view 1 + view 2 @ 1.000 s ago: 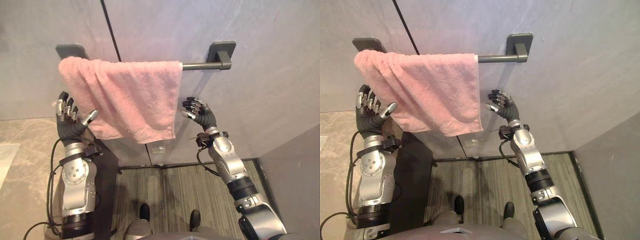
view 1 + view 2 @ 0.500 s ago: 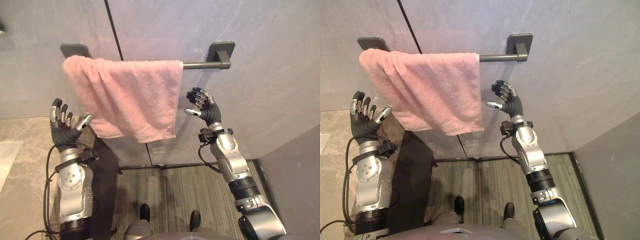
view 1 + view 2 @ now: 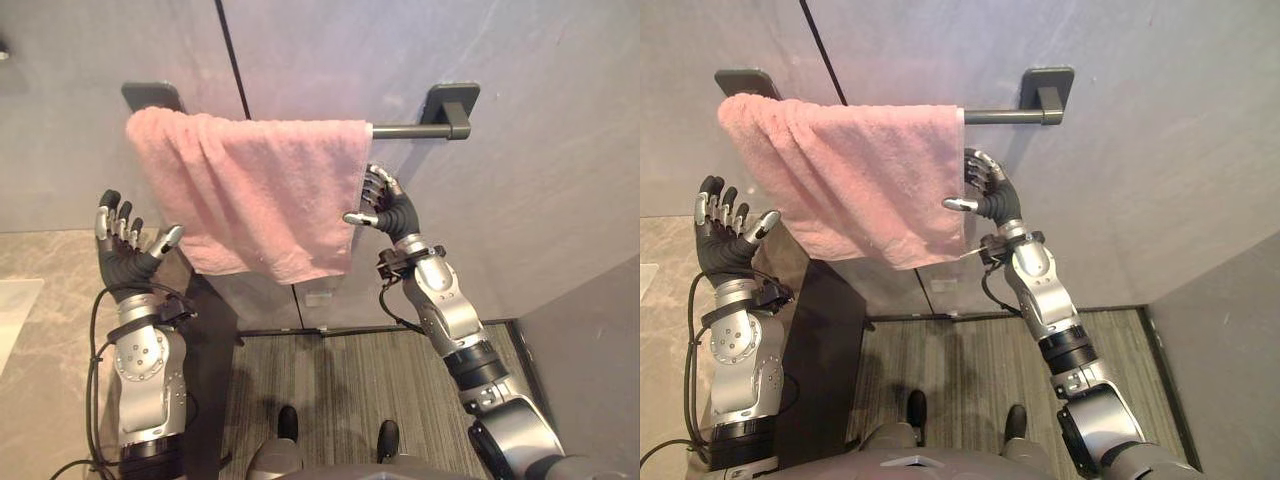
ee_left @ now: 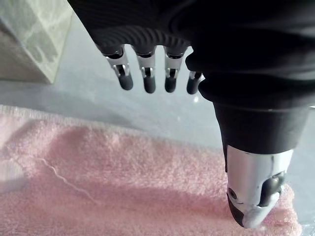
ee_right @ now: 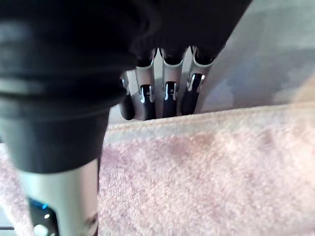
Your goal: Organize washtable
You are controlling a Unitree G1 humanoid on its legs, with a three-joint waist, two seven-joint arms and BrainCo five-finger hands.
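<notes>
One pink towel [image 3: 260, 190] on rail [image 3: 405, 130], right robot hand [image 3: 388, 207] at its edge

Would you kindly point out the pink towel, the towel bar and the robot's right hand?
pink towel [image 3: 260, 190], left eye view, middle of the hanging front face.
towel bar [image 3: 405, 130], left eye view, bare rod beside right bracket.
right hand [image 3: 396, 212], left eye view, dark cover by towel's edge.

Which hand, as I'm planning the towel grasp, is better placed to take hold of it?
Right. The right hand straddles the right edge of the pink towel, thumb in front, fingers behind. The left hand hangs open lower down, apart from the cloth.
</notes>
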